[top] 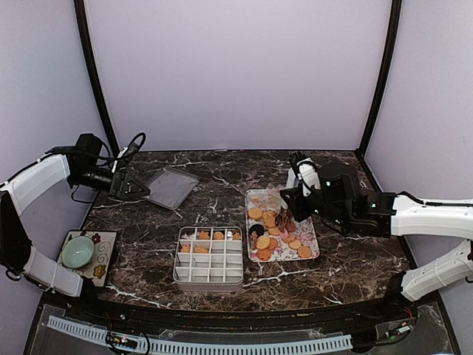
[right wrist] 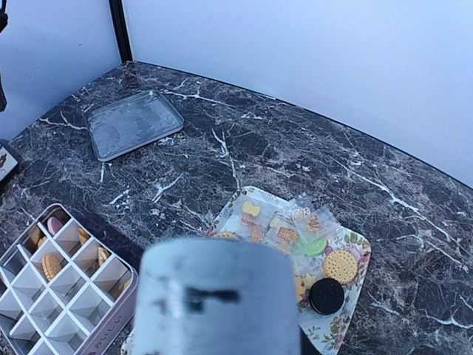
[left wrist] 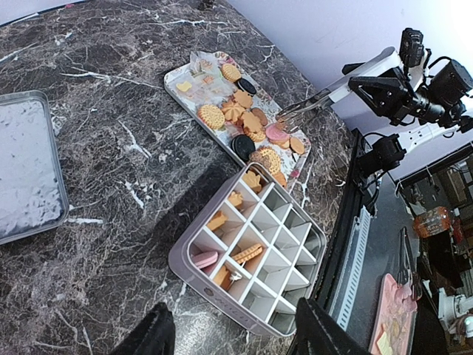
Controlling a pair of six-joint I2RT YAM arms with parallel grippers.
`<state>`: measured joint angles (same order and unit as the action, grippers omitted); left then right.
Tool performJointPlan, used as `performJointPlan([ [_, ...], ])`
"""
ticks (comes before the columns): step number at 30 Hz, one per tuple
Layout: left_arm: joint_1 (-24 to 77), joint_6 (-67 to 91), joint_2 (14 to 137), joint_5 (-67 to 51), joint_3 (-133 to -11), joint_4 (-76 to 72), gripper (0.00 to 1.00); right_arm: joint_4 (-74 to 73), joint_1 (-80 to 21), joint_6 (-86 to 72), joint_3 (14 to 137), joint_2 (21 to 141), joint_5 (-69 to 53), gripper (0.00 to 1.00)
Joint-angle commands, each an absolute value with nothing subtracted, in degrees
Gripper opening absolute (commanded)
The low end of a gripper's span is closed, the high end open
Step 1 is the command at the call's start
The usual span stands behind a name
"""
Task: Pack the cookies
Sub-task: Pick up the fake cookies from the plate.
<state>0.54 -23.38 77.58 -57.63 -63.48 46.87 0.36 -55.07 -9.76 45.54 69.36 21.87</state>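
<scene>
The cookies (top: 275, 231) lie on a flower-patterned tray (top: 309, 234) right of centre: golden rounds, black rounds and a pink one (left wrist: 276, 133). Several more cookies (top: 209, 237) sit in the far cells of a grey divided box (top: 209, 275); in the left wrist view a pink one (left wrist: 205, 259) and a golden one (left wrist: 247, 253) show there. My right gripper (top: 295, 198) is shut on metal tongs (left wrist: 314, 101) whose tips hang just above the tray's cookies. In the right wrist view a blurred grey shape (right wrist: 214, 296) hides the fingers. My left gripper (top: 137, 190) is open and empty at the far left, well clear of the box (left wrist: 233, 316).
A flat metal lid (top: 171, 186) lies at the back left, beside my left gripper. A small patterned tray (top: 103, 260) with a green bowl (top: 77, 251) sits at the near left corner. Wrapped sweets (right wrist: 295, 225) lie at the tray's far end.
</scene>
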Motion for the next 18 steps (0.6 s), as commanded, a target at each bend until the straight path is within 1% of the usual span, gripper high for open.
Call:
performJointPlan([
  [1, 0.34, -24.09, 77.36, -59.01, -64.55, 48.24, 0.57, 2.69, -54.5, -11.43, 44.64, 68.34, 21.32, 0.05],
  [6, 0.29, -24.26, 77.15, -58.72, -64.6, 48.47, 0.57, 3.3, -54.41, -11.73, 44.48, 69.55, 20.77, 0.03],
  [9, 0.33, -24.35, 77.08, -58.54, -64.69, 48.43, 0.57, 2.73, -54.32, -11.43, 44.83, 70.38, 20.38, 0.09],
  [12, 0.32, -24.28, 77.17, -58.53, -64.69, 48.43, 0.57, 2.46, -54.32, -11.18, 44.87, 70.93, 20.31, 0.1],
  [13, 0.28, -24.26, 77.29, -58.53, -64.69, 48.41, 0.57, 2.51, -54.32, -11.16, 44.76, 71.07, 20.3, 0.1],
  [16, 0.34, -24.26, 77.43, -58.63, -64.69, 48.51, 0.57, 2.64, -54.29, -11.08, 44.74, 70.97, 21.05, 0.02],
  [18, 0.33, -24.39, 77.43, -58.59, -64.68, 48.6, 0.57, 2.86, -54.23, -11.03, 44.84, 70.48, 21.6, 0.0],
])
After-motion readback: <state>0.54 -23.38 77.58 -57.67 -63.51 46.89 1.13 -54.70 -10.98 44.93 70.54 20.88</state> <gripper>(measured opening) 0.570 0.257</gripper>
